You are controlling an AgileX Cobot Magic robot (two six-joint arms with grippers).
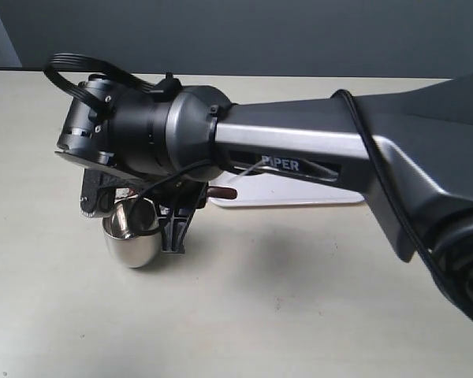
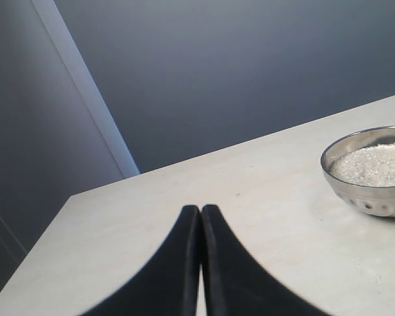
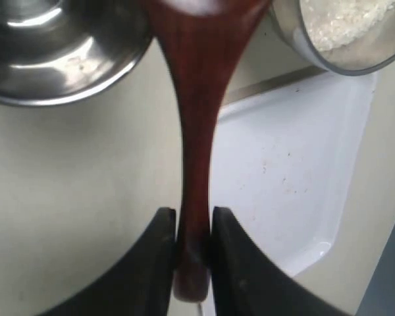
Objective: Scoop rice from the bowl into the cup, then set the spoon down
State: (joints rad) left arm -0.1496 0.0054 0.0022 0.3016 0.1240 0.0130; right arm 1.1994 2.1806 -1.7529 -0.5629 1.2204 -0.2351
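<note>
The spoon (image 3: 199,118) sits pinched in my right tool (image 3: 194,220), head near the cup (image 3: 59,52) for tipping; my left tool (image 2: 201,214) rests closed, empty.

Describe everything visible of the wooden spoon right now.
The slim dark reddish-brown wooden spoon has a smooth, glossy long handle widening toward its head, which the right wrist view crops; a pale patch there may be rice or glare. The right end effector pinches the handle's rounded tail end between its fingers. The head end points between the small polished steel cup and the wide metal bowl of white rice, near the flat white tray. No other contact shows.
</note>
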